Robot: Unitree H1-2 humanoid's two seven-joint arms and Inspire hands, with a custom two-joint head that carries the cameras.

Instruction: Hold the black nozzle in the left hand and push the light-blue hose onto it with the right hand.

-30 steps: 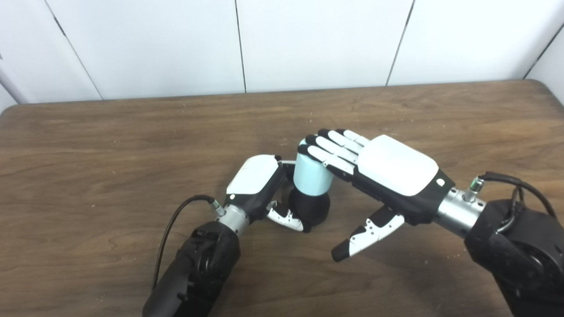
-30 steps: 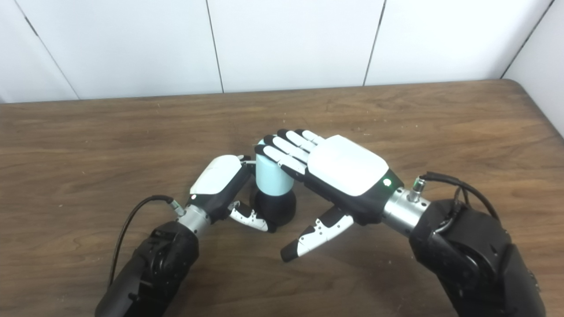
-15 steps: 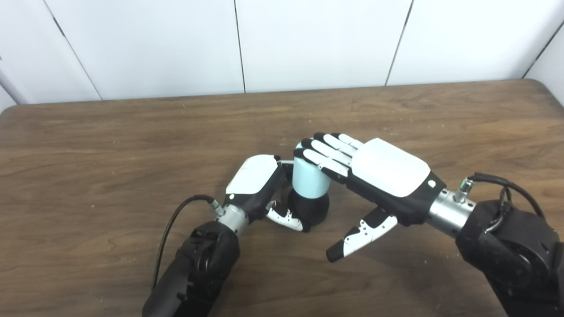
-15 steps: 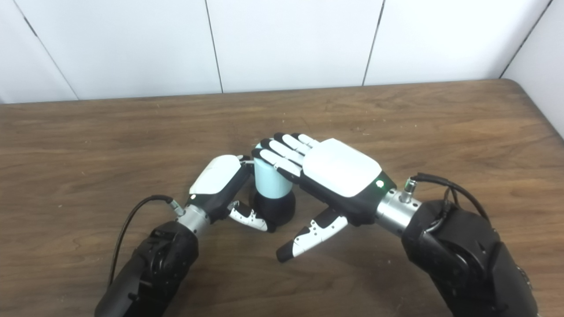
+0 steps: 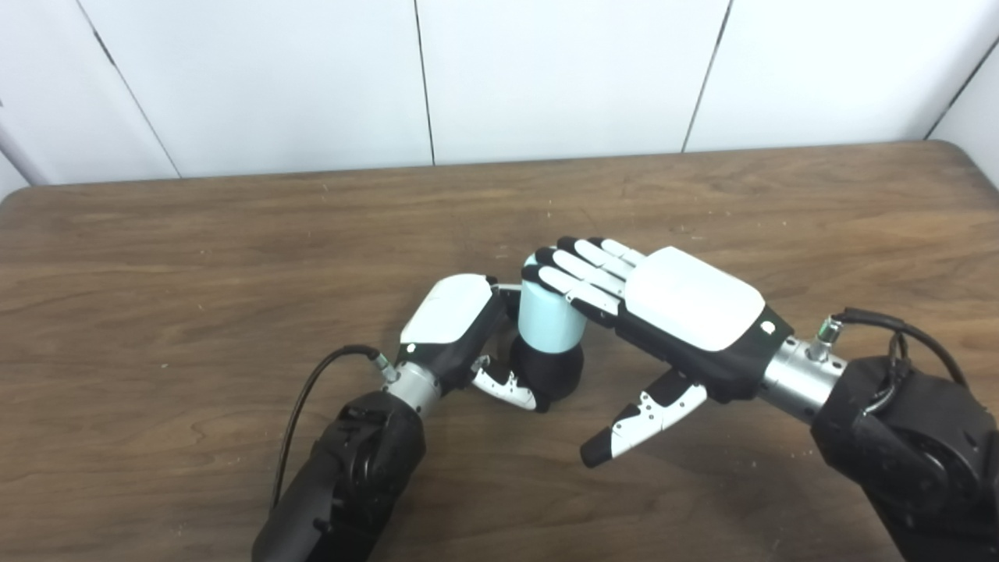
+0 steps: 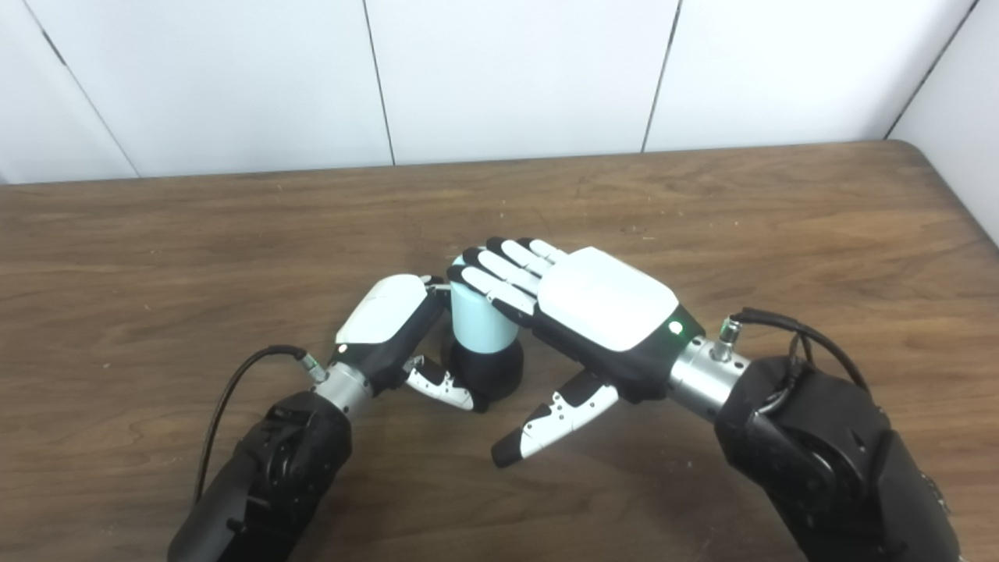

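Note:
A black nozzle stands on the wooden table near its middle. My left hand is wrapped around it, thumb in front at the base. A short light-blue hose sits upright on top of the nozzle. My right hand lies flat and open over the hose, fingers resting on its top end, thumb pointing down and away from it. The same stack shows in the right eye view, with the hose between both hands.
White wall panels rise behind the table's far edge. The table's right rear corner is rounded. A black cable loops from my left wrist over the tabletop.
My right hand sank a little and pressed the hose lower onto the nozzle, then held still. The left hand has not moved.

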